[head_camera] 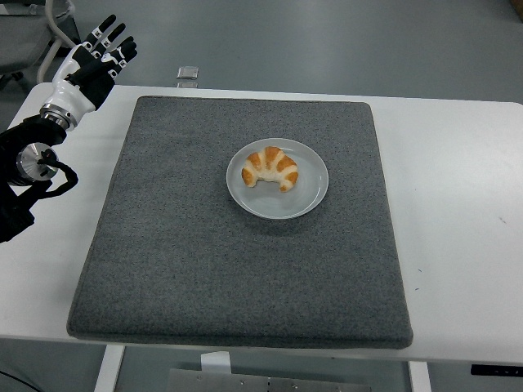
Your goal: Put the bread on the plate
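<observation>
Golden bread (270, 167) lay on the plate (306, 200) mid-counter (458, 204), on the grey mat (204, 261). Over the far left corner, my left robot hand (96, 59) hung released, fingers spread, holding nothing.

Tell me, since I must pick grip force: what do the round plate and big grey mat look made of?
The round pale grey-blue plate looks like glazed ceramic or melamine: smooth with a soft sheen. The large dark grey square mat looks like felt or foam: matte and speckled, with thick, soft-looking rounded edges.
</observation>
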### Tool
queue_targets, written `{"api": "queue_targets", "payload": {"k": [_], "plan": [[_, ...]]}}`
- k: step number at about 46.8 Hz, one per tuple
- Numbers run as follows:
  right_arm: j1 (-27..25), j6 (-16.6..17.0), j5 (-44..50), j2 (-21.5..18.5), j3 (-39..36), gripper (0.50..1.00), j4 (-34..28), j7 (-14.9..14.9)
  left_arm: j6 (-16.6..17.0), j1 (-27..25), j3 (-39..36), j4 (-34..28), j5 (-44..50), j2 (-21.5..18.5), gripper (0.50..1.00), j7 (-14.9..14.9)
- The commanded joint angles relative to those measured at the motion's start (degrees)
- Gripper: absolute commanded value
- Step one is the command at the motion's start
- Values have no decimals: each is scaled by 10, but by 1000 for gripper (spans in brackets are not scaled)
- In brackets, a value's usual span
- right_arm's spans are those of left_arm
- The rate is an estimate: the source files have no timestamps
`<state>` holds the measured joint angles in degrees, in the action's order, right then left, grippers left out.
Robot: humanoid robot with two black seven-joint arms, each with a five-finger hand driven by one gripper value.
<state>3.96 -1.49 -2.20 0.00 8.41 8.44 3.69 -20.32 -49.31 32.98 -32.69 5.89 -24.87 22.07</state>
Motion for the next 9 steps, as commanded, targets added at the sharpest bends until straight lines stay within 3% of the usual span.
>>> {"api": "queue_targets", "payload": {"k": [1,9], "plan": [[0,0,0,0,0,930,0,0,0,0,0,0,0,0,990,0],[0,0,6,0,3,930,1,-1,0,0,0,0,0,0,990,0]]}}
